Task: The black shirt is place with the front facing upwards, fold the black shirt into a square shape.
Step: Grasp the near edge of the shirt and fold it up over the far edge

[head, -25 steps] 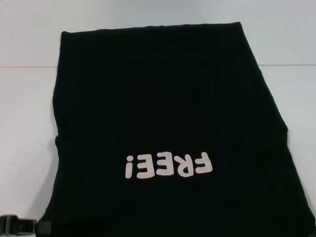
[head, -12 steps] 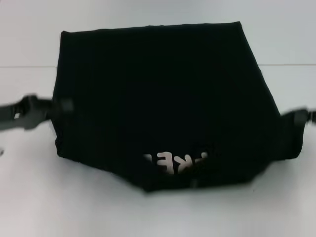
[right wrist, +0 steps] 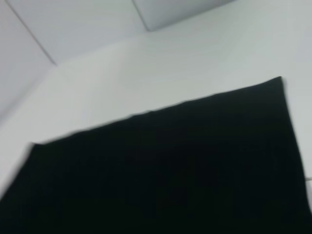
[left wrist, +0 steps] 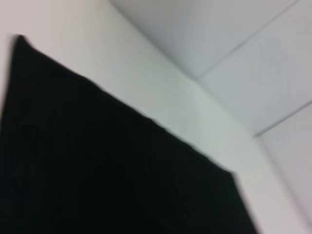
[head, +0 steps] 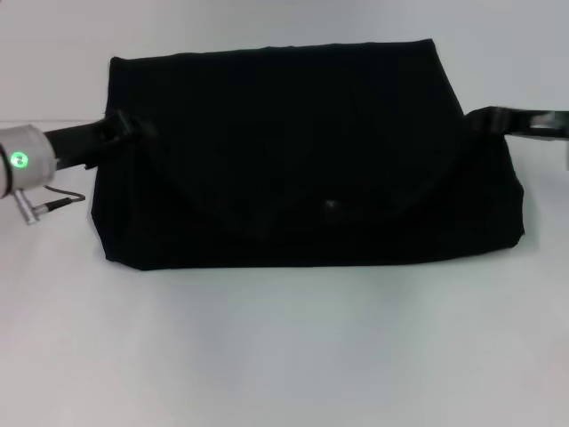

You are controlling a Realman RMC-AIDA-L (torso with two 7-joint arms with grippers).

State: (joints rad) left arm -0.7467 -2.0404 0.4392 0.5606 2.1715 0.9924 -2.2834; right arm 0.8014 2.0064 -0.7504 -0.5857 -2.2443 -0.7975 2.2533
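Both gripper tips buried in black shirt (head: pixel 302 160) folds, left gripper (head: pixel 124 129), right gripper (head: pixel 476 120), grip unreadable, lettering hidden

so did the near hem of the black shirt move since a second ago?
Yes. The black shirt's near edge has been carried away from the robot toward the far edge, which stayed put; the lettering is now folded under.

The table (head: pixel 284 356) is white and smooth. Behind it stands a pale grey wall (head: pixel 267 22), and a thin line is a seam in the table. In the wrist views the wall (right wrist: pixel 73 29) has big flat panels with thin dark lines between them.
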